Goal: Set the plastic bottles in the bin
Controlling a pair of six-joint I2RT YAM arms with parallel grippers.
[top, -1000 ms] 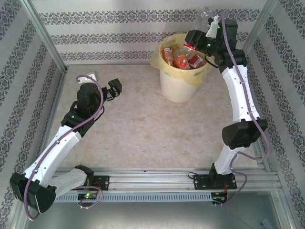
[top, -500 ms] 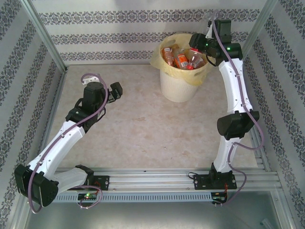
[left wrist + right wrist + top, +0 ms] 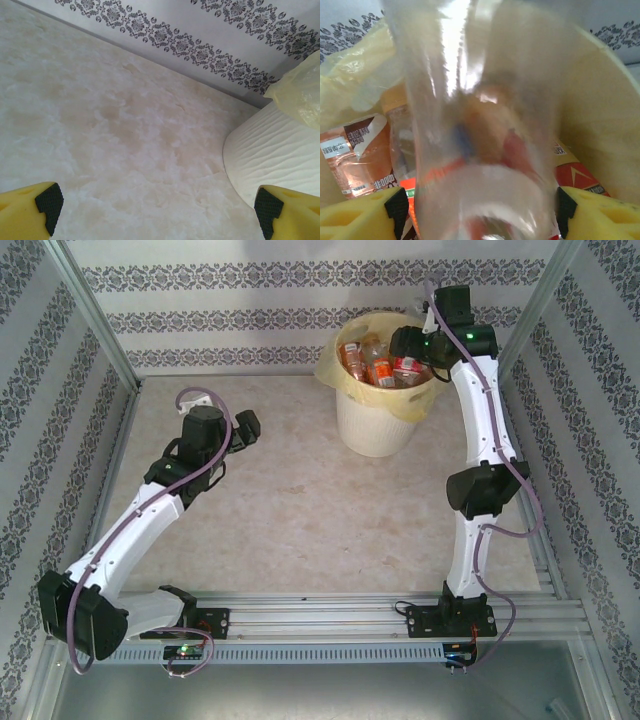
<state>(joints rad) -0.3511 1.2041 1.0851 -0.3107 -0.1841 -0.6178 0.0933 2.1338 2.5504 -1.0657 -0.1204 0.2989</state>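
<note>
Much bare table beside bin

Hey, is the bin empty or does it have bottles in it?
Not empty: in the top view the bin holds several plastic bottles, orange and red labels showing inside its rim.

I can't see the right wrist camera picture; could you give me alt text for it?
A blurred clear plastic bottle is between the yellow fingers of the right gripper, over the bag-lined bin. Other bottles with orange and red labels lie inside below it.
</note>
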